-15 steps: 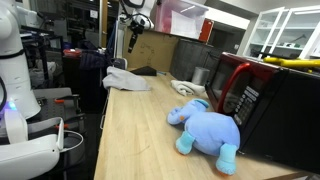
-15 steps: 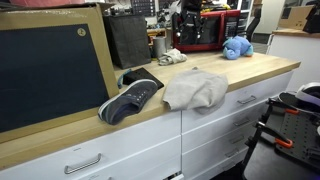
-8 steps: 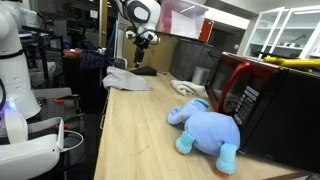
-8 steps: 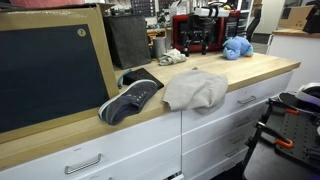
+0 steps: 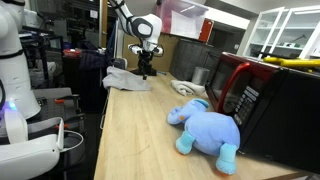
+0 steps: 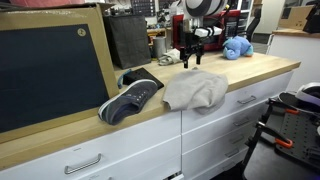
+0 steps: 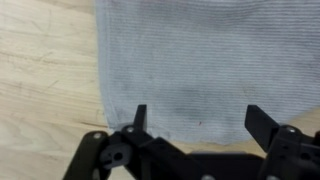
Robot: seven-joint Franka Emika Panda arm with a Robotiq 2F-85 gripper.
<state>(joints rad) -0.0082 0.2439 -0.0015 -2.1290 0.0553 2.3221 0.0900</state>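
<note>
Pale grey, finely ribbed cloth [image 7: 200,50] under the black gripper [image 7: 195,112], light wood-grain counter [image 7: 45,70] beside it, blue plush [image 5: 208,128] and red-and-black microwave [image 5: 250,95] well off from it, dark white-soled shoe [image 6: 130,98] past the cloth, black-fronted brown box [image 6: 50,65] farther off.

Exterior views face counter [image 5: 130,130] from opposite ends; wrist looks down, close.

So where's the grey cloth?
In an exterior view the grey cloth lies on the wooden counter, beside the dark shoe, just below the open gripper.
</note>
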